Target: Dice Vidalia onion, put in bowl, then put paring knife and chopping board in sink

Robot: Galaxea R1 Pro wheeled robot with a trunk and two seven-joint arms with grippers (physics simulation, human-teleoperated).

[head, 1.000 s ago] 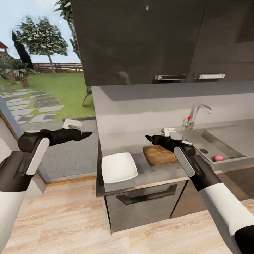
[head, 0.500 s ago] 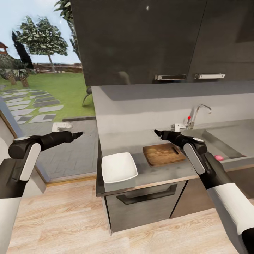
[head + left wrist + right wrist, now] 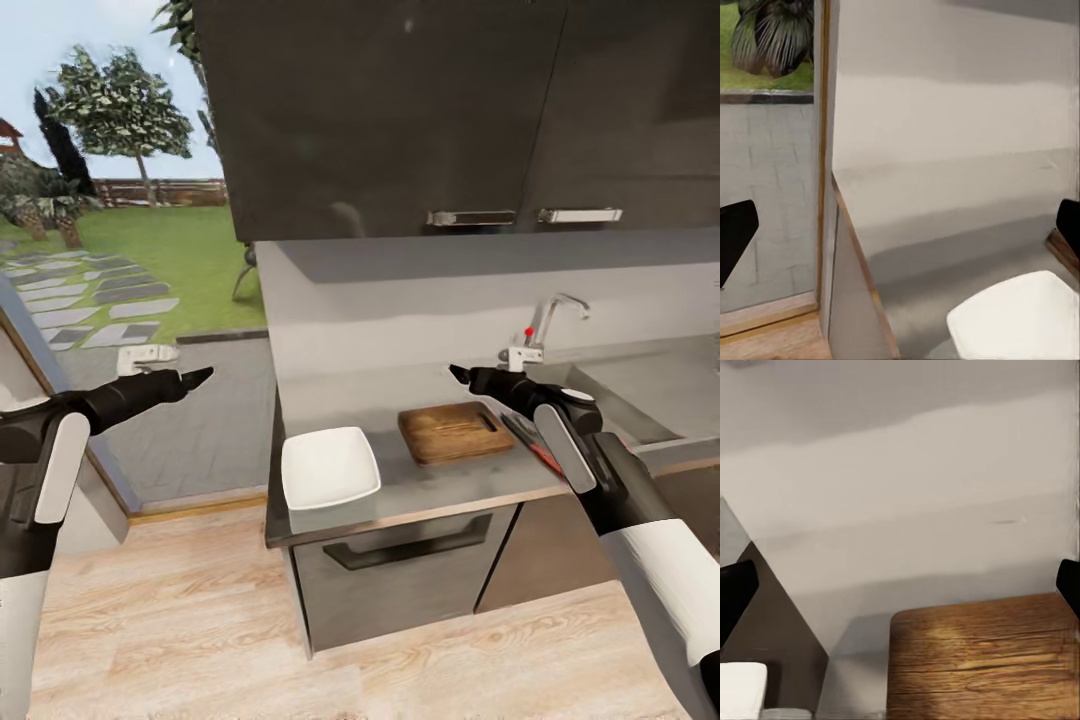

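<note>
I'm holding my right claw [image 3: 462, 376] in the air above the surface [image 3: 420, 485], just behind the chopping board [image 3: 455, 431], fingers spread and empty. The paring knife [image 3: 533, 443] is lying just beside the board on the sink [image 3: 640, 400] side. The bowl [image 3: 329, 467] is sitting near the surface's end. My left claw [image 3: 196, 378] is hanging off past that end, spread too.
</note>
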